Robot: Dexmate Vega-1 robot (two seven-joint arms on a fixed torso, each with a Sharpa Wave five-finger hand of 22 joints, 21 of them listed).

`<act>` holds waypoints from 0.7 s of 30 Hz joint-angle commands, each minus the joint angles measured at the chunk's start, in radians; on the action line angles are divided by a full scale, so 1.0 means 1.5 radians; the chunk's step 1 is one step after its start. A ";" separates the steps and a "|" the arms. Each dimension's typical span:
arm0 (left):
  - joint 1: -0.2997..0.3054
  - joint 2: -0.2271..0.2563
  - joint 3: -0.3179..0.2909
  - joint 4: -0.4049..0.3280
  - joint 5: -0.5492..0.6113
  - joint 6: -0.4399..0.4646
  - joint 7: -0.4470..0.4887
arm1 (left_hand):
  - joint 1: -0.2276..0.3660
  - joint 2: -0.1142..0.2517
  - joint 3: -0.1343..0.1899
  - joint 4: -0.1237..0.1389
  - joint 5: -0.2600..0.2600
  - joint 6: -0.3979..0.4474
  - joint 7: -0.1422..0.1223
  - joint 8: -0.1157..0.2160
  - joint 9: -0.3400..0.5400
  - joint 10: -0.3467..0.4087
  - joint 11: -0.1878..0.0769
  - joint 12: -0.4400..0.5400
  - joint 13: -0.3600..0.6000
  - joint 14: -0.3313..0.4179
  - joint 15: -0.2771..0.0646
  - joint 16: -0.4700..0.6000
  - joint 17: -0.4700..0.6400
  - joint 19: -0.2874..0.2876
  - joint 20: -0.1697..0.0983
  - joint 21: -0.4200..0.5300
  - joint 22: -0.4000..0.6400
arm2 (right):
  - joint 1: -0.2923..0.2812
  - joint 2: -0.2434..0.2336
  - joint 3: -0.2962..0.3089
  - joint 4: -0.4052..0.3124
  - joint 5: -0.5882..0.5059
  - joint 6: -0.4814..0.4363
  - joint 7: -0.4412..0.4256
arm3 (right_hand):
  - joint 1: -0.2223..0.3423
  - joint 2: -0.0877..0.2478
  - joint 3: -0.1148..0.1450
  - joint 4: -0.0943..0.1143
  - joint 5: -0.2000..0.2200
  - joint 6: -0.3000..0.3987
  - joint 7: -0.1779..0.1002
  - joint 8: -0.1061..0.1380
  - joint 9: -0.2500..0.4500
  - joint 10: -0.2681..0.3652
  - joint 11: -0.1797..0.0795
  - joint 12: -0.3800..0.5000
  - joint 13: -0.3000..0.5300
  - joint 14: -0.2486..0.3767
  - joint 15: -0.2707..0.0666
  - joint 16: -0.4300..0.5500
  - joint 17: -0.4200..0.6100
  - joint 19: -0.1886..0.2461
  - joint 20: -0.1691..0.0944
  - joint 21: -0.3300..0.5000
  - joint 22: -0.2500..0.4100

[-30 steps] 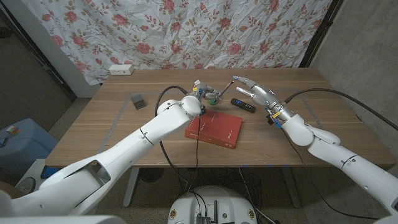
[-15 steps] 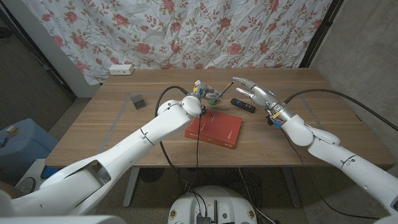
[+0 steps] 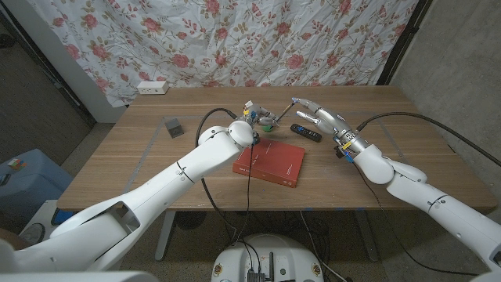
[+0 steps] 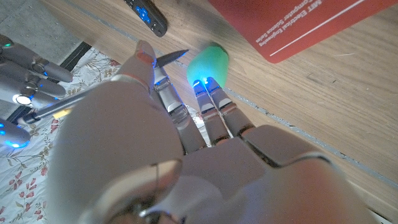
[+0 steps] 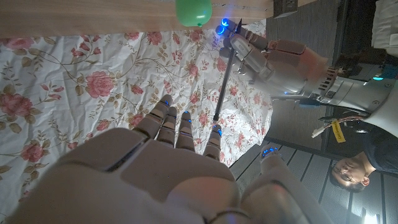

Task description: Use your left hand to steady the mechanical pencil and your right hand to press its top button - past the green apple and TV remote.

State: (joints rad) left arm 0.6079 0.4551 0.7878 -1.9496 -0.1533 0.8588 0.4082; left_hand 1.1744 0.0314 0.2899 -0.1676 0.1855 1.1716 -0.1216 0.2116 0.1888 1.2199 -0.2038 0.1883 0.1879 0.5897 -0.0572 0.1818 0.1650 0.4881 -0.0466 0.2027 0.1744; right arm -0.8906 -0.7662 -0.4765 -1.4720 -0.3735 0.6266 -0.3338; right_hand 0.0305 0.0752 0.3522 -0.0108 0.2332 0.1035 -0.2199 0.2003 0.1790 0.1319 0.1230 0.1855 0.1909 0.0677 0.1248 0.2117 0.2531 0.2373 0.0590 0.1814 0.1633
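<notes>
A wooden table (image 3: 117, 157) is seen from above, with a flowered cloth (image 3: 235, 39) hung behind it; two white robot arms reach in from the near corners. The mechanical pencil (image 3: 280, 111) is held off the table, above its middle at the far side, slanting up from the left hand (image 3: 252, 114) toward the right hand (image 3: 315, 114). The pencil's lower part is gripped by the left hand, whose fingers are closed around it; in the right wrist view the dark shaft (image 5: 222, 81) is seen running from that grip to the right hand's fingertips (image 5: 216, 132). The right hand is raised at the pencil's top end with fingers apart and holding nothing; whether a fingertip is touching the button cannot be told. The green apple (image 3: 266, 123) lies on the table just below the left hand, and the TV remote (image 3: 306, 132) lies beside it, under the right hand; a red book (image 3: 270, 163) lies nearer the robot; a small dark object (image 3: 173, 127) and a white power strip (image 3: 153, 87) are set well apart to the left. The steadying part is judged done; the press of the button is judged still to be made or just beginning.
</notes>
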 commanded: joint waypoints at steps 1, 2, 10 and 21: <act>0.003 0.001 0.000 0.000 0.003 -0.006 0.000 | 0.000 0.008 -0.003 0.001 0.004 0.003 0.004 -0.002 0.001 0.019 -0.015 0.005 0.002 0.005 -0.107 -0.002 0.002 0.005 -0.057 0.002 0.001 | -0.001 0.002 -0.002 0.001 0.007 0.003 0.007 | -0.002 0.009 0.000 0.003 0.003 0.007 0.000 0.002 0.002 -0.004 0.001 0.005 0.000 -0.004 -0.001 0.001 0.004 0.002 -0.002 0.003 0.002; 0.003 0.001 0.000 0.000 0.003 -0.007 0.000 | 0.000 0.008 -0.003 0.001 0.004 0.003 0.005 -0.002 0.001 0.019 -0.015 0.005 0.002 0.005 -0.107 -0.002 0.002 0.004 -0.057 0.002 0.001 | -0.001 0.002 -0.002 0.002 0.006 0.003 0.005 | -0.002 0.009 0.000 0.003 0.003 0.007 0.000 0.002 0.002 -0.004 0.001 0.005 0.000 -0.005 -0.002 0.001 0.004 0.002 -0.002 0.003 0.002; 0.006 0.002 0.000 -0.002 0.006 -0.009 0.001 | 0.001 0.008 -0.004 0.001 0.004 0.004 0.005 -0.002 0.001 0.019 -0.015 0.004 0.002 0.005 -0.107 -0.002 0.002 0.005 -0.057 0.002 0.001 | -0.004 0.006 -0.002 0.003 0.010 0.005 0.004 | -0.002 0.009 0.000 0.004 0.003 0.010 0.000 0.001 0.002 -0.004 -0.002 0.005 0.000 -0.005 -0.006 0.001 0.004 0.002 -0.004 0.002 0.002; 0.005 0.005 0.002 -0.004 0.010 -0.013 -0.003 | 0.001 0.009 -0.005 0.001 0.004 0.004 0.003 -0.002 0.001 0.018 -0.015 0.004 0.002 0.005 -0.107 -0.002 0.002 0.004 -0.057 0.002 0.001 | -0.006 0.015 -0.001 0.014 0.029 0.018 0.007 | -0.002 0.009 0.000 0.005 0.004 0.012 0.000 0.000 0.001 -0.005 -0.006 0.005 0.000 -0.004 -0.008 0.002 0.004 0.002 -0.007 0.003 0.002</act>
State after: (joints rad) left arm 0.6143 0.4581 0.7887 -1.9517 -0.1439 0.8464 0.4077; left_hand 1.1743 0.0312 0.2866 -0.1644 0.1853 1.1716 -0.1216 0.2116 0.1882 1.2200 -0.2039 0.1888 0.1887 0.5897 -0.0572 0.1818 0.1650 0.4881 -0.0465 0.2027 0.1744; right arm -0.8953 -0.7558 -0.4786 -1.4642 -0.3522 0.6390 -0.3257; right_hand 0.0305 0.0752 0.3522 -0.0109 0.2331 0.1143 -0.2200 0.2003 0.1790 0.1265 0.1176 0.1855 0.1910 0.0608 0.1179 0.2117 0.2558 0.2410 0.0553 0.1813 0.1633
